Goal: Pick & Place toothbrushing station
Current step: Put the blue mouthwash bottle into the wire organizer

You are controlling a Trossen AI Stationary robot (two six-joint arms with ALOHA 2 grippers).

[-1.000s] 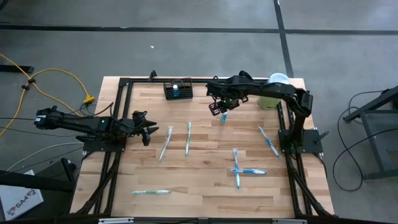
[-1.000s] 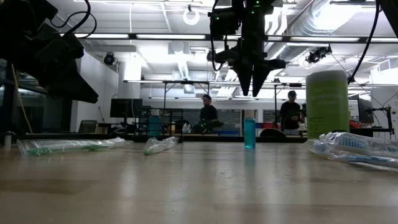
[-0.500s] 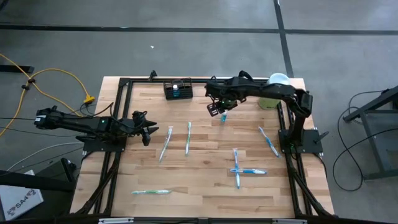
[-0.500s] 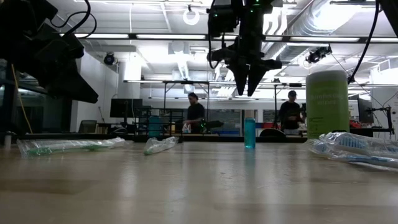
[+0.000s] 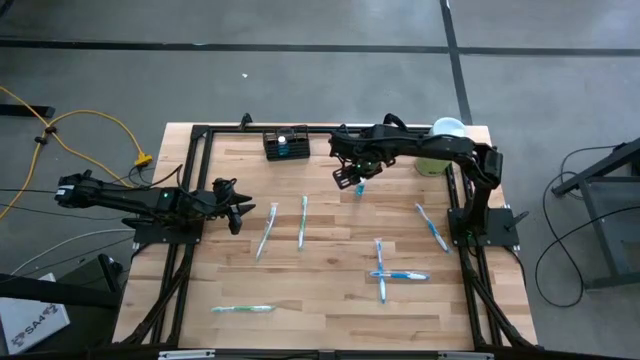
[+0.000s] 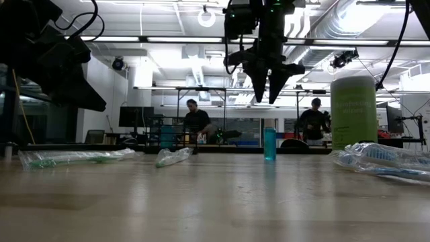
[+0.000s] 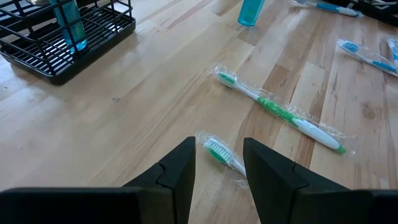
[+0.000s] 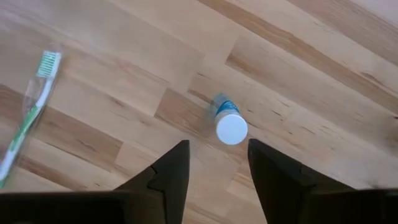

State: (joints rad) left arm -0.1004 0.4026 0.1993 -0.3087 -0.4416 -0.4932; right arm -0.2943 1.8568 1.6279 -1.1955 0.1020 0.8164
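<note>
The toothbrushing station (image 5: 285, 144) is sitting at the far edge of the table, at about twelve o'clock from the table's middle, just inside the black frame rail. It is a black wire caddy, and a blue tube (image 7: 67, 25) is standing upright in one of its slots. Judging by its open wire build, it is probably light and stiff, apt to slide on the smooth wood (image 5: 330, 290) if nudged; the top rim wire or a side wall looks like the surest place to pinch, clear of the tube.

At roughly three o'clock from the caddy, the right gripper (image 5: 356, 173) is hovering above a small blue bottle with a white cap (image 8: 231, 129), which is standing alone on the wood. Its fingers are spread apart and gripping nothing; the bottle is showing between and below them.

At about eight o'clock from the caddy, well apart, the left gripper (image 5: 235, 212) is waiting with its fingers parted and empty, a wrapped green toothbrush (image 7: 280, 113) lying just ahead.
</note>
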